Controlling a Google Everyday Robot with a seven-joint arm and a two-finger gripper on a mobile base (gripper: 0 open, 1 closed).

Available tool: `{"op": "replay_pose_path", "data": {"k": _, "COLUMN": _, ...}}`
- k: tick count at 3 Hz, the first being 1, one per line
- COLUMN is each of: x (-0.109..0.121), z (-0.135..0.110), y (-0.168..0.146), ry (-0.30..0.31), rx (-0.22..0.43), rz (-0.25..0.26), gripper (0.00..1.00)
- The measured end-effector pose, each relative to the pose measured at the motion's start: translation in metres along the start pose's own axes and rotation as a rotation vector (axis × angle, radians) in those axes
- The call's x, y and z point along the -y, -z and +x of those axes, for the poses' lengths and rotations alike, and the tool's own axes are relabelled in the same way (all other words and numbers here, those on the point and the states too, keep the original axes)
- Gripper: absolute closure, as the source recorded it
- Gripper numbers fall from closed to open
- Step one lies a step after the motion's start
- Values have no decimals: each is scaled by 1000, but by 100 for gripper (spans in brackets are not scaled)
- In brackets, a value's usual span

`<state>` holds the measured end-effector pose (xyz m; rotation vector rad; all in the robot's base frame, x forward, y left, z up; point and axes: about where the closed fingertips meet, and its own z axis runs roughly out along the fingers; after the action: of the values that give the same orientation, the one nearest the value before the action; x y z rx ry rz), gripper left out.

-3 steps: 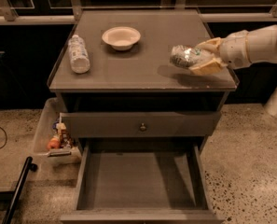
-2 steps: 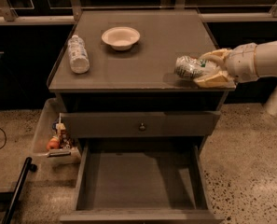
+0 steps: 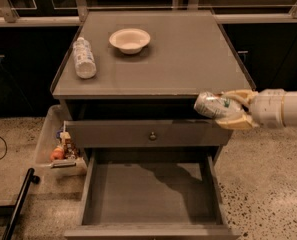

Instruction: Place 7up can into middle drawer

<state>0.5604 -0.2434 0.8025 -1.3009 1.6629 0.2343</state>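
Note:
The 7up can [image 3: 213,105] is silvery-white with pale green print and lies sideways in my gripper [image 3: 232,110], which is shut on it. The gripper comes in from the right and holds the can in the air in front of the cabinet's front right edge, above the right part of the open middle drawer [image 3: 148,194]. The drawer is pulled out, with a bare grey floor and low side walls. Above it is a shut drawer front with a small round knob [image 3: 152,135].
On the cabinet top [image 3: 188,59] lie a clear plastic bottle [image 3: 84,58] at the left and a pale bowl [image 3: 130,39] at the back. A clear bin [image 3: 53,149] with small items stands on the floor to the left. A black pole [image 3: 18,204] lies at bottom left.
My gripper has carried the can off the cabinet top, forward and down past the front edge, to hang over the open drawer.

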Motion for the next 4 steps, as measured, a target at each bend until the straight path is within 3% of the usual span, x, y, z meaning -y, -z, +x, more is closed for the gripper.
{"op": "replay_pose_path", "data": {"k": 1, "x": -59, "z": 39, "y": 1, "ry": 8, "rx": 6, "rz": -9, "gripper": 100}}
{"op": "replay_pose_path", "data": {"k": 2, "x": -59, "z": 39, "y": 0, "ry": 8, "rx": 6, "rz": -10, "gripper": 100}}
{"op": "replay_pose_path", "data": {"k": 3, "x": -75, "z": 59, "y": -28, "ry": -38, "rx": 5, "rz": -49, "gripper": 100}}
{"op": "replay_pose_path", "data": {"k": 4, "x": -116, "z": 100, "y": -67, "ry": -145, "rx": -11, "rz": -96, "gripper": 100}}
